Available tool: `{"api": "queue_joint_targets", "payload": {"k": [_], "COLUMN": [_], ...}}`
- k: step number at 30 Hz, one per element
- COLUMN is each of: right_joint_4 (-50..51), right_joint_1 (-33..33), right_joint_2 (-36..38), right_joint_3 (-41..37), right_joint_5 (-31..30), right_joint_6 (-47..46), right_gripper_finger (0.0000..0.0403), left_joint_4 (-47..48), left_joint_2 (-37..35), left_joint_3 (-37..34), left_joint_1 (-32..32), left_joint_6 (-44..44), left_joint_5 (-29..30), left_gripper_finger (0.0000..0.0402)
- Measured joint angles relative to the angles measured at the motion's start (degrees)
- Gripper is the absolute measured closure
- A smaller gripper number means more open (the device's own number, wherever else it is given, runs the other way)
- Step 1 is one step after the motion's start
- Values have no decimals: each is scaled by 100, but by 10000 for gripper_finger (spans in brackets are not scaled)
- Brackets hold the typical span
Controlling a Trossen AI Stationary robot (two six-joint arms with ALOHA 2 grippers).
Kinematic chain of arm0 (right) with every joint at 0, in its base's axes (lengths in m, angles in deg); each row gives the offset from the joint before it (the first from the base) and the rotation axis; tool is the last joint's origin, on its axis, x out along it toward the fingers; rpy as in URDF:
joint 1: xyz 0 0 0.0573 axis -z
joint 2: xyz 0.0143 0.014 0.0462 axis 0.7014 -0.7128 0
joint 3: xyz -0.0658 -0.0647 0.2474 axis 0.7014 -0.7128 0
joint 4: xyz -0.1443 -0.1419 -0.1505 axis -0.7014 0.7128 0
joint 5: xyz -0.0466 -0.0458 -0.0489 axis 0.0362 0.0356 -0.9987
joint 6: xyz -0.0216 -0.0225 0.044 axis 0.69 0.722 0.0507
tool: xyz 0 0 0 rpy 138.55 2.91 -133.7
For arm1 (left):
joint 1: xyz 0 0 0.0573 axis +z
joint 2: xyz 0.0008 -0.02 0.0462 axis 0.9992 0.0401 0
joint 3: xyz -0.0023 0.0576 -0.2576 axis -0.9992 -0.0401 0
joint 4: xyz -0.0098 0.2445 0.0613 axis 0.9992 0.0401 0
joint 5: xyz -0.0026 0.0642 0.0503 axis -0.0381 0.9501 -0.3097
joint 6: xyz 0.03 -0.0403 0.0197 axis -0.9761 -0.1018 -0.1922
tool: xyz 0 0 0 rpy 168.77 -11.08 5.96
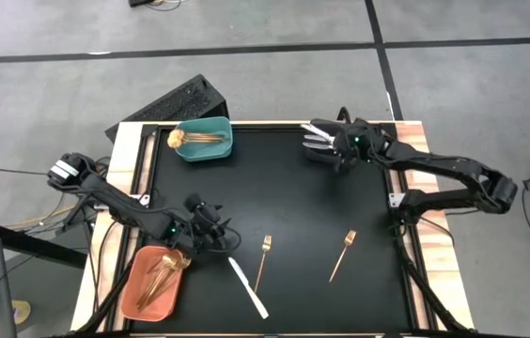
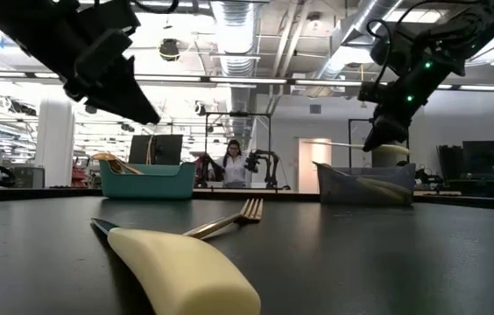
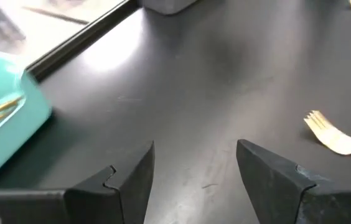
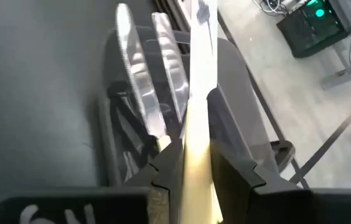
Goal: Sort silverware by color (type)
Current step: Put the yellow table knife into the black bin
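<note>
My right gripper (image 1: 326,148) (image 4: 195,167) hovers over the grey bin (image 1: 317,127) (image 4: 231,81) at the table's far right, shut on a cream-handled silver knife (image 4: 199,74). Other silver knives (image 4: 139,74) lie in that bin. My left gripper (image 1: 210,230) (image 3: 194,168) is open and empty above the table, beside the orange bin (image 1: 143,299) that holds copper pieces. The teal bin (image 1: 216,150) (image 3: 14,118) holds gold pieces. A white-handled knife (image 1: 248,287) (image 2: 186,262) and two gold forks (image 1: 263,261) (image 1: 343,253) lie flat on the black table. My right gripper pinches the knife between its two fingers (image 4: 166,165), on the cream handle (image 4: 195,155) near where the blade begins. The fingers lie along the knife and the blade (image 4: 201,37) runs forward past the fingertips. The knife is lifted clear above the grey bin.
The black tabletop (image 1: 293,197) has free room in its middle between the bins. A wooden rim (image 1: 124,160) frames the table. A dark box (image 1: 176,101) stands off the far left corner. In the low view a person (image 2: 233,164) stands far behind the table.
</note>
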Motion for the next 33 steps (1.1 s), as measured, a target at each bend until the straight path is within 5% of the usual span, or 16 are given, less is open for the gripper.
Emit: {"api": "queue_joint_targets", "payload": {"k": [9,16,26,33], "right_joint_4": [-81,130,-381,-558], "right_joint_1": [194,-154,-2242,-4118], "right_joint_2": [0,0,0,0], "right_joint_3": [4,9,9,9], "right_joint_5": [37,873,1029,-411], "right_joint_6": [123,-1622,-3824,-4995], "right_gripper_finger": [229,202,243,263], "left_joint_4": [-428,-440,-2146,-3036], "left_joint_2": [11,11,602,1500], "left_joint_3": [1,1,1,1], "left_joint_1": [200,193,-73,-287], "left_joint_6": [-608,-977,-3538,-4517], "left_joint_5": [-289,-930,-3633,-4176], "left_gripper_finger": [187,187,187,187]}}
